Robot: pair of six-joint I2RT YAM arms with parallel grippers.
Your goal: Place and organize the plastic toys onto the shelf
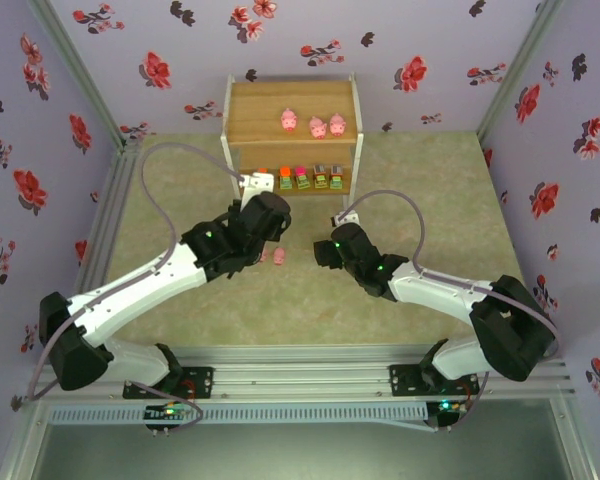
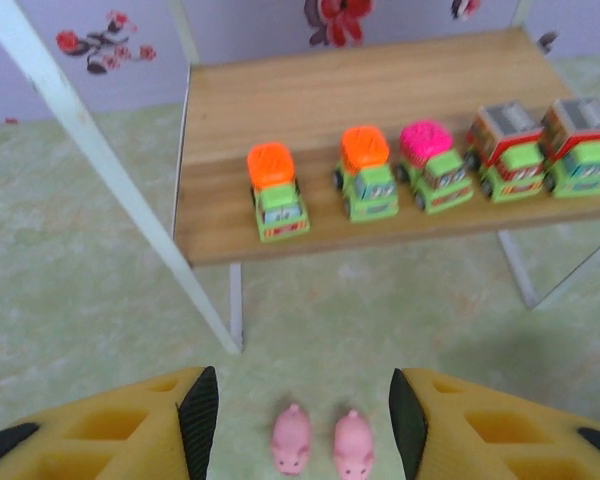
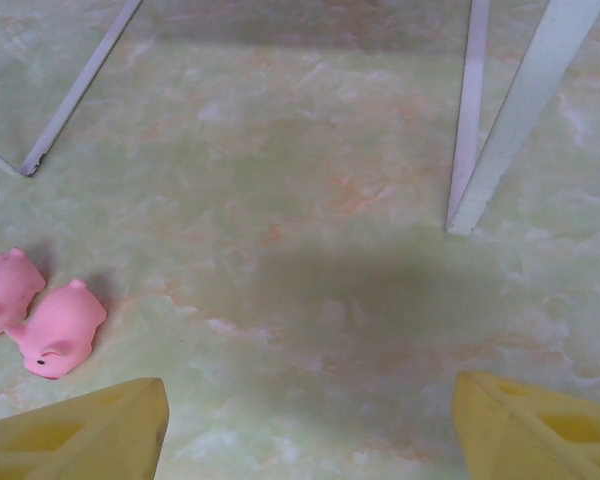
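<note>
On table (image 1: pixel 430 200) before shelf (image 1: pixel 255 115) | two pink pigs (image 2: pixel 291 438) well below left gripper (image 2: pixel 302 405)'s released jaws | right gripper (image 3: pixel 310 420) released, empty | shelf leg (image 2: pixel 122 190) ahead

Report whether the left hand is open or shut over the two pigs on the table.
Open: the left hand has its fingers spread, and the two pigs lie well below them, untouched.

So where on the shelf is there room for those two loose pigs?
Top tier, left of the three pigs, is bare. Lower tier: five trucks crowd the front; the strip behind them is free.
</note>
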